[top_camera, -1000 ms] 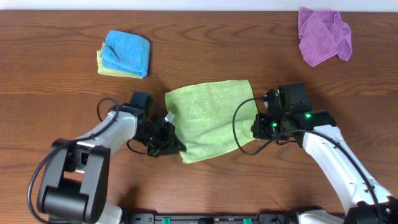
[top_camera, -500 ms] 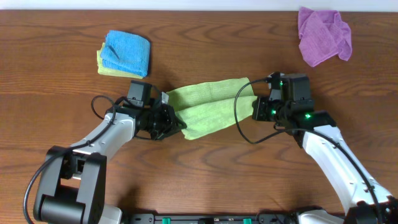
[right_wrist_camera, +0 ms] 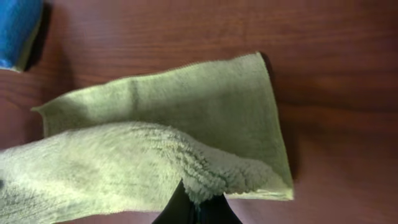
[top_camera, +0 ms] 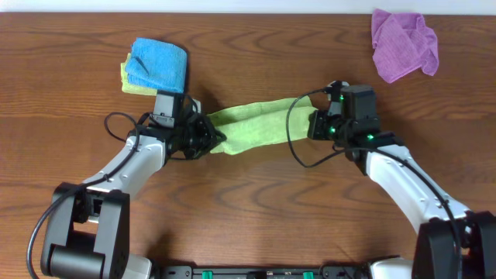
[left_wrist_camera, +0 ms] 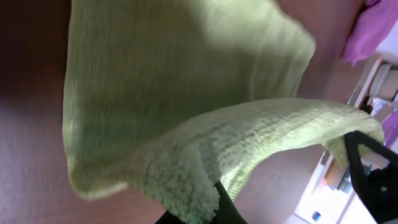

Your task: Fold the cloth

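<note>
Toward the far left corner of the table (top_camera: 248,225), a folded blue cloth (top_camera: 159,66) is stacked on a yellow-green cloth (top_camera: 128,84); both are close to the work.

Right of that stack, the left gripper (top_camera: 214,139) is clamped on the left end of the green cloth (top_camera: 256,128). In the left wrist view a fluffy edge of the cloth (left_wrist_camera: 186,93) is pinched between the dark fingers at the bottom of the frame, and the raised layer is arched over the part lying flat.

The cloth itself is stretched as a narrow band across the middle of the table, nearer the far edge than the near one. At its right end it is gripped by the right gripper (top_camera: 315,125), closed on a corner. In the right wrist view the lifted layer is draped over the flat lower layer (right_wrist_camera: 205,99).

In the far right corner a crumpled purple cloth (top_camera: 401,43) is left untouched.

The first fold is judged to be partly done: one edge is raised and held over the other half, but it is not yet laid down and matched to the opposite edge. Lowering, release and perhaps a second fold remain.
</note>
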Action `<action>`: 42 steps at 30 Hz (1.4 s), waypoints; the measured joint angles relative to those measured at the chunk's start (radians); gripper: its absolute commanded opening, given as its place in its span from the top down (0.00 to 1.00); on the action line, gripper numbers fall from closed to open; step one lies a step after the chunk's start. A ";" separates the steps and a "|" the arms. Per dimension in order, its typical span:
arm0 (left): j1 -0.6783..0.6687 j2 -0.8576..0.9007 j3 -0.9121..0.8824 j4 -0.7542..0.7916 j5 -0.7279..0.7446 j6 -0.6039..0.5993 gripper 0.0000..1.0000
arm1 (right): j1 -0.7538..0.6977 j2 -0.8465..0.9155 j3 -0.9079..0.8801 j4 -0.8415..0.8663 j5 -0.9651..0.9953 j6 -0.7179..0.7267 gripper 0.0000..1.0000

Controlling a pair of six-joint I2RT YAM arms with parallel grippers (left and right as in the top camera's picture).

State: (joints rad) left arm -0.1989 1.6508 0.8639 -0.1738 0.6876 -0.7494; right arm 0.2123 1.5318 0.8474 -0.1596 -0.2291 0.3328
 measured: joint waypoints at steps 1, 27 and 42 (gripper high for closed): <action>0.000 0.000 0.001 0.011 -0.014 -0.004 0.94 | 0.007 0.008 0.000 0.023 0.002 0.000 0.99; 0.001 0.109 0.001 0.233 -0.225 -0.015 0.94 | 0.016 0.168 0.000 0.228 0.018 0.019 0.99; -0.002 0.143 0.001 0.277 -0.274 -0.017 0.92 | 0.018 0.261 0.000 0.262 0.047 0.019 0.96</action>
State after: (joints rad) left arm -0.2005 1.7939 0.8650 0.1032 0.4137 -0.7662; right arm 0.2306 1.7924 0.8474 0.1020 -0.1822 0.3523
